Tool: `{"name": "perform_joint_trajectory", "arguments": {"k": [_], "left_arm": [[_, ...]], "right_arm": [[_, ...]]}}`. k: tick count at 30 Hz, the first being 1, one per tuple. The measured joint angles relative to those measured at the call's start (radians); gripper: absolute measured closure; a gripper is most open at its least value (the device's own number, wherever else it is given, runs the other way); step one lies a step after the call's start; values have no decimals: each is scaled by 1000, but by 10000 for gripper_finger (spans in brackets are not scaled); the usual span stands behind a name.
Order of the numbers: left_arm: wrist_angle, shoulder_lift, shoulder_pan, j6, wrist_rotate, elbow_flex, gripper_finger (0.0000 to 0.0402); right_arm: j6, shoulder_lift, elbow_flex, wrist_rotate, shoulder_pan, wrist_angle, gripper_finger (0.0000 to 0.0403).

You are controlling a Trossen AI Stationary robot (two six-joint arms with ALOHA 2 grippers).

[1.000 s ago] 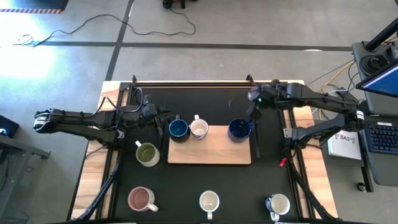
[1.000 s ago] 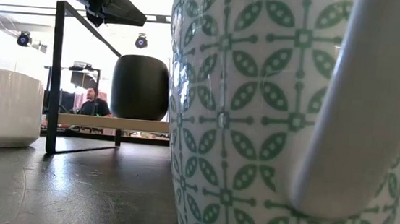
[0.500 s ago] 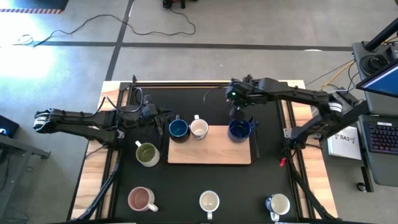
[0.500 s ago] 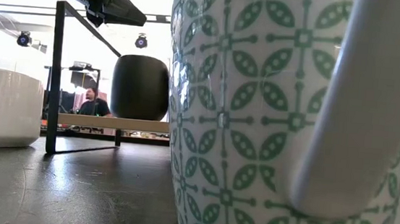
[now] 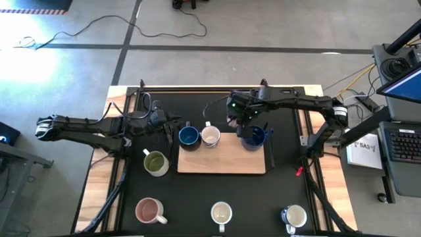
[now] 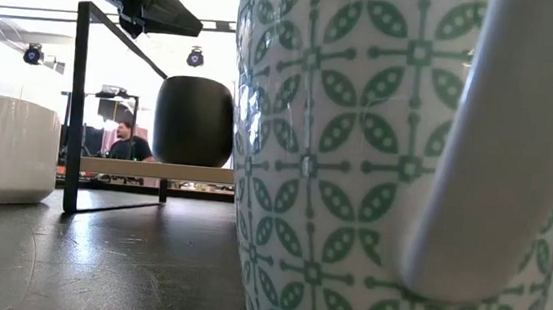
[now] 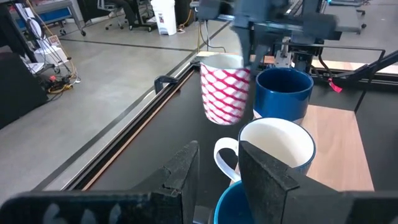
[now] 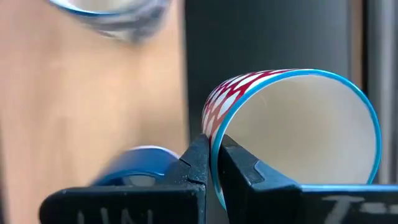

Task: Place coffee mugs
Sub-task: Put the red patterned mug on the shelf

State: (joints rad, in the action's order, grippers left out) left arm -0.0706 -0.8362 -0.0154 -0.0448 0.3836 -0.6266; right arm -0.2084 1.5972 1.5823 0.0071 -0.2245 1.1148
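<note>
**Red-patterned mug carried at the board's far edge**

The right hand (image 8: pixel 211 163) has its fingers pinched together on the rim of a white mug with a red lattice pattern (image 7: pixel 225 94), wall between the two pads, and holds it clear of the counter (image 5: pixel 217 191). In the high view this hand (image 5: pixel 235 112) sits just past the far edge of the board (image 5: pixel 220 161). Beside it, on the board, stands a blue mug (image 5: pixel 252 137); on its other side stand a white mug (image 5: pixel 210 136) and a second blue mug (image 5: pixel 189 136), touching or nearly touching each other.

The left hand (image 5: pixel 172 124) waits raised above mug height just beside that second blue mug, fingers (image 7: pixel 264 176) apart and holding nothing. Near it, off the board, is the green mug (image 5: pixel 155 163).

Well away from both hands, along the near edge of the counter, stand a pink mug (image 5: pixel 148 211), a patterned mug (image 5: pixel 221 214) and a shiny mug (image 5: pixel 295 216).
</note>
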Motion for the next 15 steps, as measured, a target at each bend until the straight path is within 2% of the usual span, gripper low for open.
{"name": "perform_joint_trajectory", "arguments": {"k": [15], "left_arm": [[-5, 0, 0, 1, -1, 0, 306]], "right_arm": [[-67, 42, 1, -14, 176, 2, 390]]}}
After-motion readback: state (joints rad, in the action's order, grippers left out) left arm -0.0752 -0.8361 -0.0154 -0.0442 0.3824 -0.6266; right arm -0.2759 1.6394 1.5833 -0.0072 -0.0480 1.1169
